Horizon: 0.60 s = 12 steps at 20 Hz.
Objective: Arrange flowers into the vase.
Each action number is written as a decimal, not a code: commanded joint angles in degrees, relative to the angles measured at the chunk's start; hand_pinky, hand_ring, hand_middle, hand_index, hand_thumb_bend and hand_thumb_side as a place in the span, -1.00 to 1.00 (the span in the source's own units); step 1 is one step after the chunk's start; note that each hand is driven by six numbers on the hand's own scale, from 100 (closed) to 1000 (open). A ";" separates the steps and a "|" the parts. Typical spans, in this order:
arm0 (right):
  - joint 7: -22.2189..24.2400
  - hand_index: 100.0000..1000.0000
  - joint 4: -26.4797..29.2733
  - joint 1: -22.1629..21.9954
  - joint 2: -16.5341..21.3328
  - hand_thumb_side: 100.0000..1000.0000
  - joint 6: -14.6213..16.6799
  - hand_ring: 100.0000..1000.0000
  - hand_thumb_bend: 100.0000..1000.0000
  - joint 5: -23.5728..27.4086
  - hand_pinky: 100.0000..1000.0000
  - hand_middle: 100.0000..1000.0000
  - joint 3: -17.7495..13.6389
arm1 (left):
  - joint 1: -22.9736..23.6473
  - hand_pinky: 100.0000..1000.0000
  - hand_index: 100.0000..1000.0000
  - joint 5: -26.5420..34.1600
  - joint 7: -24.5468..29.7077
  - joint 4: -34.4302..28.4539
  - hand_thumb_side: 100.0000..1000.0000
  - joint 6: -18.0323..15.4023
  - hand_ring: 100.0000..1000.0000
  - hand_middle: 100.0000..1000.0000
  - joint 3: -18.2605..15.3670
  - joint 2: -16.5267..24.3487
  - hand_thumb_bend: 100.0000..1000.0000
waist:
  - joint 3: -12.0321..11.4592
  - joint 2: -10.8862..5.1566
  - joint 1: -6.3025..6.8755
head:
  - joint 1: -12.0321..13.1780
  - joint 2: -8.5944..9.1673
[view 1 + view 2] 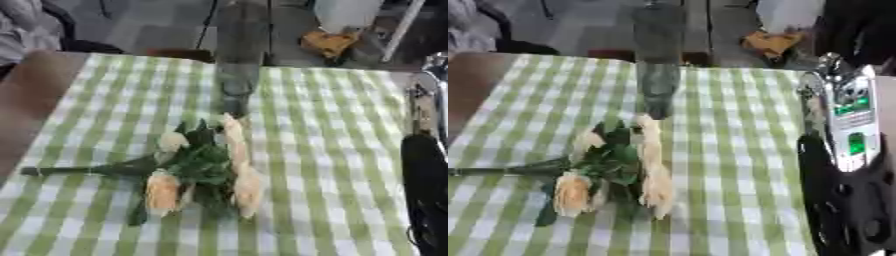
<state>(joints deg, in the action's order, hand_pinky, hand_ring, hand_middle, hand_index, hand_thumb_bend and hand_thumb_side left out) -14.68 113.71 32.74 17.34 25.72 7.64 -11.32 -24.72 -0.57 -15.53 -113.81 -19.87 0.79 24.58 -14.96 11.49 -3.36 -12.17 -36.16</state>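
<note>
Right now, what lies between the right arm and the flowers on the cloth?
Nothing: only bare green checked cloth separates the flowers from the right arm, best seen in the left eye view. The vase stands farther back.

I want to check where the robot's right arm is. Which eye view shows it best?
The right eye view: the right arm fills the right side, black with a silver section bearing green patches. The left eye view shows only its dark edge by the right border. Its hand can't be made out in either.
</note>
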 commanded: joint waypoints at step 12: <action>0.19 0.57 0.88 0.62 0.66 1.00 0.24 0.43 -1.00 0.56 0.23 0.45 -0.55 | -0.30 0.13 0.86 -0.37 -0.23 -0.78 0.63 -0.15 0.68 0.72 -0.59 0.35 -1.00 | 0.20 -0.64 0.06 | -0.16 1.15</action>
<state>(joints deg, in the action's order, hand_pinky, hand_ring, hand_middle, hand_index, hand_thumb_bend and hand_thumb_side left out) -14.56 113.71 32.74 17.33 25.83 7.70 -11.60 -24.66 -0.65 -15.70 -113.81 -20.05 0.78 24.15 -14.86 11.58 -3.62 -12.23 -35.65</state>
